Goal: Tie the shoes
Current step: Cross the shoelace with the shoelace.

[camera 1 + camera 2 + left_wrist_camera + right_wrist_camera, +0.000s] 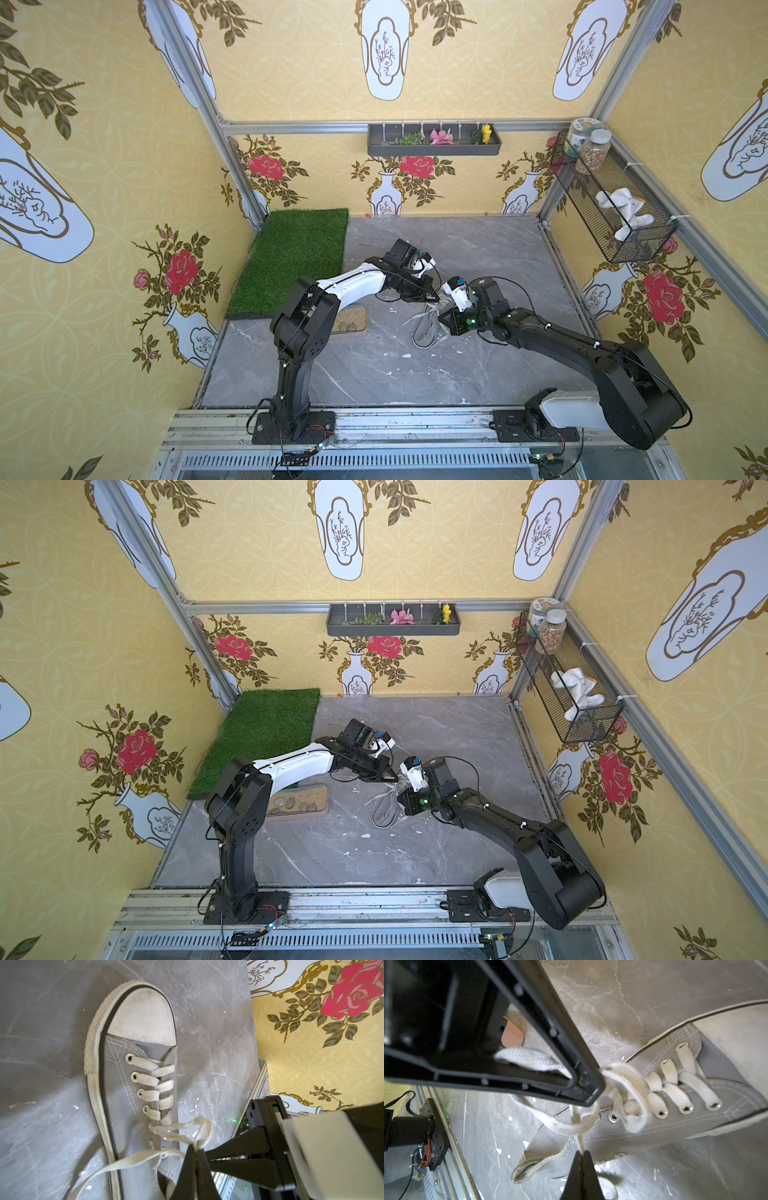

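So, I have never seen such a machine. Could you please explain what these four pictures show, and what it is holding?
It is a robot with two black-and-white jointed arms, each ending in a two-fingered claw. Two pictures look down from above on the whole scene; the other two come from cameras on the wrists. On the grey marble-patterned tabletop lie a grey canvas sneaker with a white toe cap, a green artificial-grass mat and a tan tray of pebbles. The left claw and the right claw are both shut on the sneaker's pale flat laces, close together.
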You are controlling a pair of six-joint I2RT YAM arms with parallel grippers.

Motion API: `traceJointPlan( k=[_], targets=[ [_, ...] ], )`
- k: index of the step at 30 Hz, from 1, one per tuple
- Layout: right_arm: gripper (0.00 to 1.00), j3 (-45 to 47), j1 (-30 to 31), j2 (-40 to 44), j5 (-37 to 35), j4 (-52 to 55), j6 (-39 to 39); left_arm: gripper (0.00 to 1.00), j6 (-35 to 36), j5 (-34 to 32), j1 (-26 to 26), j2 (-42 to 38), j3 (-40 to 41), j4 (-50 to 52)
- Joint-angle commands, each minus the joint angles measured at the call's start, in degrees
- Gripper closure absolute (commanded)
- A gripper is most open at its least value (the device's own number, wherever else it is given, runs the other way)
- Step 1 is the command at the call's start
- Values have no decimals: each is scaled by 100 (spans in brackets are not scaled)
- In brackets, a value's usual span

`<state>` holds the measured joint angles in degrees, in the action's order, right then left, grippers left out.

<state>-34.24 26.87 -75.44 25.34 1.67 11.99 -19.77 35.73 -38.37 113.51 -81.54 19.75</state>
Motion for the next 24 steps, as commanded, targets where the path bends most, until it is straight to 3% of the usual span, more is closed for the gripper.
traceJointPlan(
  k=[1, 10, 24],
  targets=[
    [100, 6, -4, 130, -28, 226, 30, 100, 112, 6, 14, 15, -41, 22],
    [98, -410, -178, -19, -634, 670, 166, 100, 312, 136, 14, 13, 63, 50],
    [95, -849, -279, -472, -409, 434, 380, 100, 377, 321, -30, -14, 128, -24]
  ],
)
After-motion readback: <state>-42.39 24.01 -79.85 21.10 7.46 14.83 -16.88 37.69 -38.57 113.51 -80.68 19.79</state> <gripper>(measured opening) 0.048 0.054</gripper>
